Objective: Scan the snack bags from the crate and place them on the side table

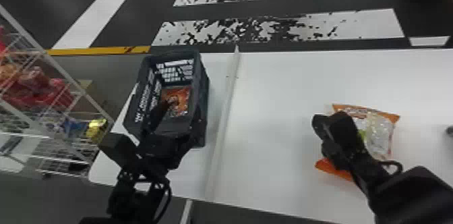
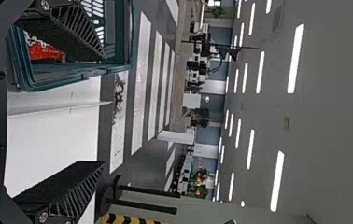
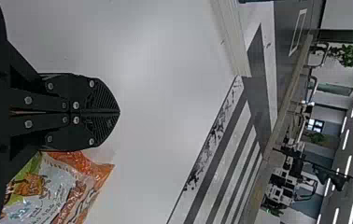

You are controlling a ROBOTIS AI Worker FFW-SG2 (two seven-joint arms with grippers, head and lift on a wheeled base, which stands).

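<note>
An orange bag [image 1: 183, 100] was contained by the crate [image 1: 203, 88], judged light, slippery, best pinched by an edge. The left claw [image 2: 103, 109] was spread at the crate; the right claw [image 3: 119, 112] was clenched empty near another bag [image 1: 377, 134], borne by the table [image 1: 276, 105] right of the crate.

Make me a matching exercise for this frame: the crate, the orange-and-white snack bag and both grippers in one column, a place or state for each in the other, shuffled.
Things
1. Crate
2. Orange-and-white snack bag
3. Left gripper
4. Right gripper

Places and states
A. Fingers closed together
B. Left of the pale strip, with an orange bag inside
C. Fingers spread wide apart
D. Lying on the white table, right of the strip

Pairs: 1-B, 2-D, 3-C, 4-A
</note>
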